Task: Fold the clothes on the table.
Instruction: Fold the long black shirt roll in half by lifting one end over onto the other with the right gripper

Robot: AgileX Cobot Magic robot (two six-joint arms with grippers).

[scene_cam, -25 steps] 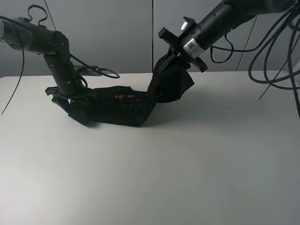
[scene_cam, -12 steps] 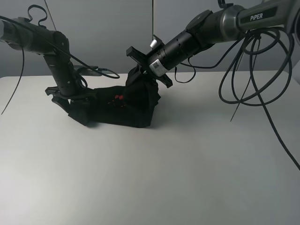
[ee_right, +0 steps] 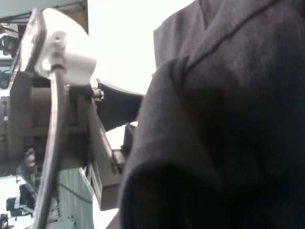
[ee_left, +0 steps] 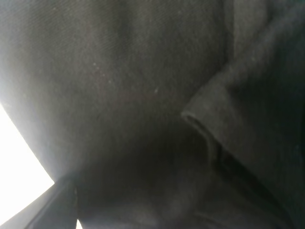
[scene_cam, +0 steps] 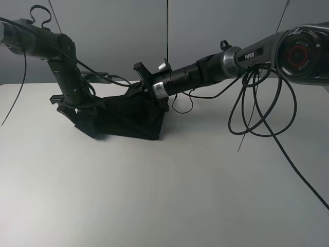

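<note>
The black T-shirt (scene_cam: 128,117) lies bunched in a low heap on the white table (scene_cam: 169,180), at the back left. Its printed characters are hidden under a fold. My left gripper (scene_cam: 77,112) is shut on the shirt's left end and holds it low on the table. My right gripper (scene_cam: 132,92) reaches across the middle and is shut on the shirt's right part, folded over the chest. Black cloth (ee_left: 133,71) fills the left wrist view, with a hem and a strip of table (ee_left: 14,152). In the right wrist view the cloth (ee_right: 228,119) hides the fingers.
The right arm's loose black cables (scene_cam: 257,108) hang in loops over the table's back right. The left arm's body (ee_right: 52,109) stands close in front of the right wrist camera. A grey wall (scene_cam: 128,36) stands behind the table.
My right gripper has swung down and to the left with the shirt's right part, laying it over the chest. The red print is now covered. The left gripper has not moved.
</note>
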